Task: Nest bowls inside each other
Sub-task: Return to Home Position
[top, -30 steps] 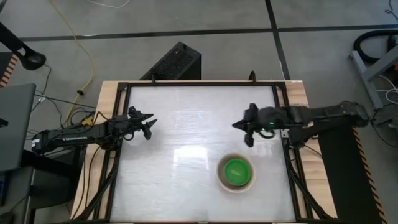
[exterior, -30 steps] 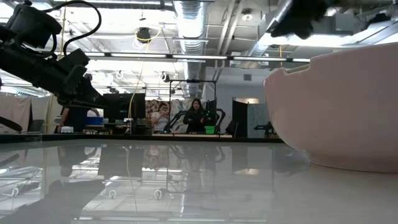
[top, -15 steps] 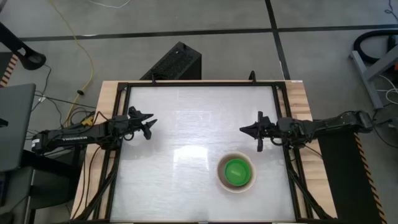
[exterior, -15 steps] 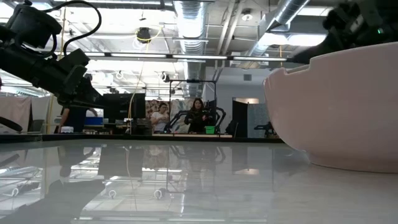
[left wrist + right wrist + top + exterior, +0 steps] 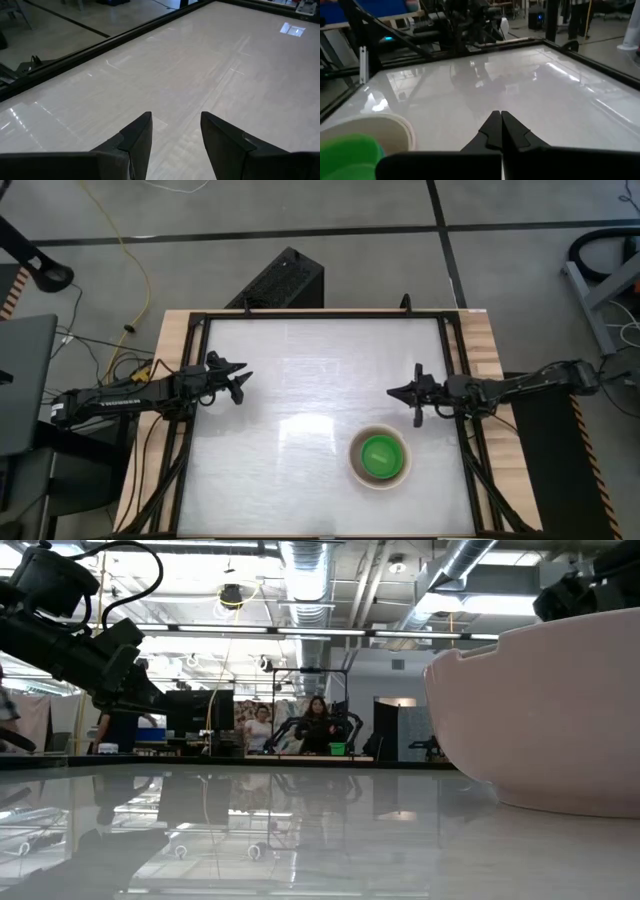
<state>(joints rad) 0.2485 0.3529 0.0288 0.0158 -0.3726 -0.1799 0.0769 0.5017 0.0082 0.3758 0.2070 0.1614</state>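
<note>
A bright-green bowl (image 5: 380, 456) sits inside a cream-white bowl (image 5: 352, 461) that rests on its base on the white table, near the right front. The right wrist view shows the same pair, cream rim (image 5: 395, 125) around green (image 5: 347, 150). In the low view the cream bowl's wall (image 5: 540, 710) fills the right side. My right gripper (image 5: 397, 391) hovers shut near the table's right edge, beyond the bowls, touching nothing. My left gripper (image 5: 241, 383) waits open near the left edge, above bare table (image 5: 175, 135).
A black frame (image 5: 455, 360) runs around the white tabletop (image 5: 310, 370). Beyond the far edge a black box (image 5: 280, 280) stands on the floor. The low view shows people (image 5: 315, 725) far off in the room.
My right gripper has drawn back toward the table's right edge and sunk lower, its arm folding in and its fingers tipping toward level. The nested bowls have stayed in place.
</note>
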